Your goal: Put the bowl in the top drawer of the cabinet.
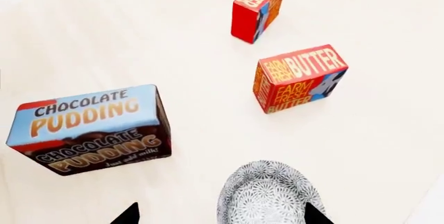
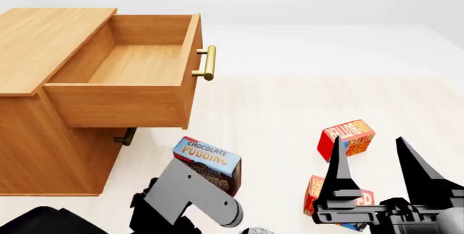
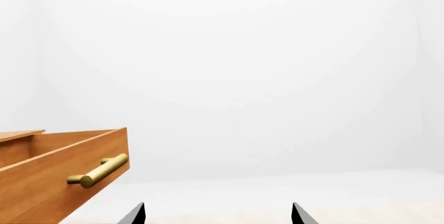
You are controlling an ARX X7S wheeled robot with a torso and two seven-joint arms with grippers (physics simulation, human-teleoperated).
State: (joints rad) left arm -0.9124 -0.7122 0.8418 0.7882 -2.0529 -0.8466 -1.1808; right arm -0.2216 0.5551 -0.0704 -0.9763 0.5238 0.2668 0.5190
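Left arm link (image 2: 194, 190): grey, smooth, rounded housing, ending in a rounded cylindrical joint cap of lighter grey.
Left arm lower section (image 2: 156, 215): black, angular, partly hidden below the grey link.
Base or torso part (image 2: 43, 220): black, rounded contour at the head view's lower left corner.
Right gripper (image 2: 377, 171): two long black fingers (image 2: 339, 174), tapered to sharp points, triangular in profile.
Right gripper body (image 2: 384, 215): dark grey to black block with stepped edges and a lighter grey cross bar.
Left gripper (image 1: 220, 214): only two black pointed fingertips (image 1: 127, 214) visible in the wrist view.
Markings, cables, screws: cannot tell.
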